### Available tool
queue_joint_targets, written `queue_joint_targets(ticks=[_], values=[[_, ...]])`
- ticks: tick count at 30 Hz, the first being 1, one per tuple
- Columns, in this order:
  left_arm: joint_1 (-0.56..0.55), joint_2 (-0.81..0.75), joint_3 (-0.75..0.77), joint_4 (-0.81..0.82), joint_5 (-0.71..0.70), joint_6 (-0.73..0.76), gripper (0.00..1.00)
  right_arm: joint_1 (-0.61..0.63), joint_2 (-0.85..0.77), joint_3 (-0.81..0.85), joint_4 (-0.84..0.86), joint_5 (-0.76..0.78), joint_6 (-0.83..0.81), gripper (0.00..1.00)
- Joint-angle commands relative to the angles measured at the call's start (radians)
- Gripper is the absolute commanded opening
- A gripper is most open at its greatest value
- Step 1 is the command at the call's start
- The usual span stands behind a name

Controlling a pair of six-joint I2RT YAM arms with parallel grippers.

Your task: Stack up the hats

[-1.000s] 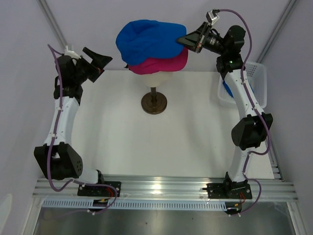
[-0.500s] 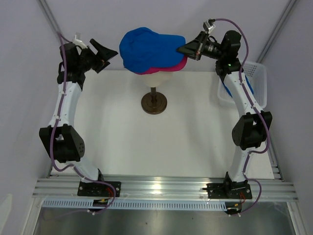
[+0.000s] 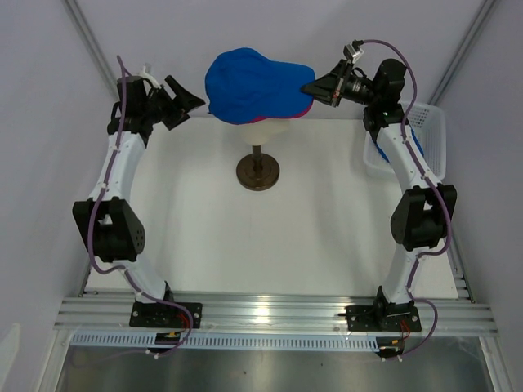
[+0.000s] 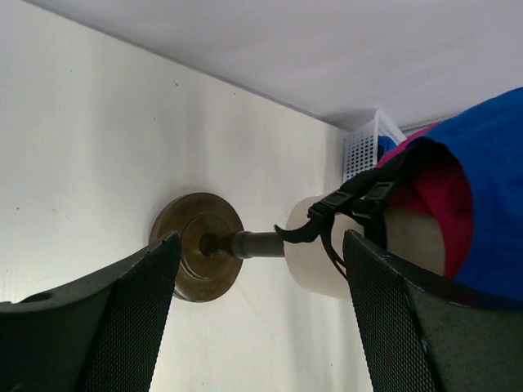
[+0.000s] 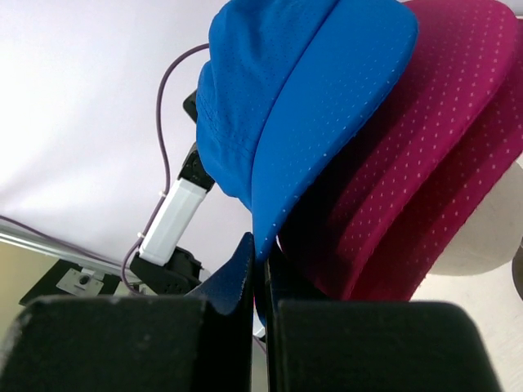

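Two pincers: right gripper [image 5: 261,249] pinched tight on blue cap [image 3: 249,82] brim; left gripper [image 3: 186,96] spread wide, holding nothing, near the cap's other side. Blue cap over pink cap [image 5: 409,147], both on mannequin head [image 3: 263,131].
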Motion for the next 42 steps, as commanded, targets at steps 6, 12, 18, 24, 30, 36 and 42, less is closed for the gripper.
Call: queue_joint_targets(ticks=[6,12,18,24,30,36,42], values=[[-0.037,0.039,0.149,-0.014,0.039,0.069,0.83,-0.016,0.043,0.035,0.014,-0.035,-0.008,0.00],[-0.046,0.077,0.212,-0.031,0.036,0.074,0.83,-0.019,0.074,0.044,0.003,-0.063,-0.015,0.00],[-0.097,0.096,0.217,-0.091,-0.056,0.132,0.82,-0.025,0.144,0.117,-0.005,-0.101,-0.008,0.00],[-0.098,0.106,0.220,-0.129,-0.145,0.173,0.81,-0.027,0.187,0.163,-0.005,-0.119,0.000,0.00],[-0.098,0.136,0.240,-0.159,-0.228,0.160,0.67,-0.028,0.216,0.193,-0.002,-0.138,0.008,0.00],[-0.112,0.169,0.237,-0.163,-0.234,0.146,0.56,-0.031,0.236,0.191,-0.006,-0.155,0.003,0.00],[-0.112,0.128,0.126,-0.145,-0.262,0.135,0.54,-0.042,0.258,0.170,-0.061,-0.142,-0.034,0.00]])
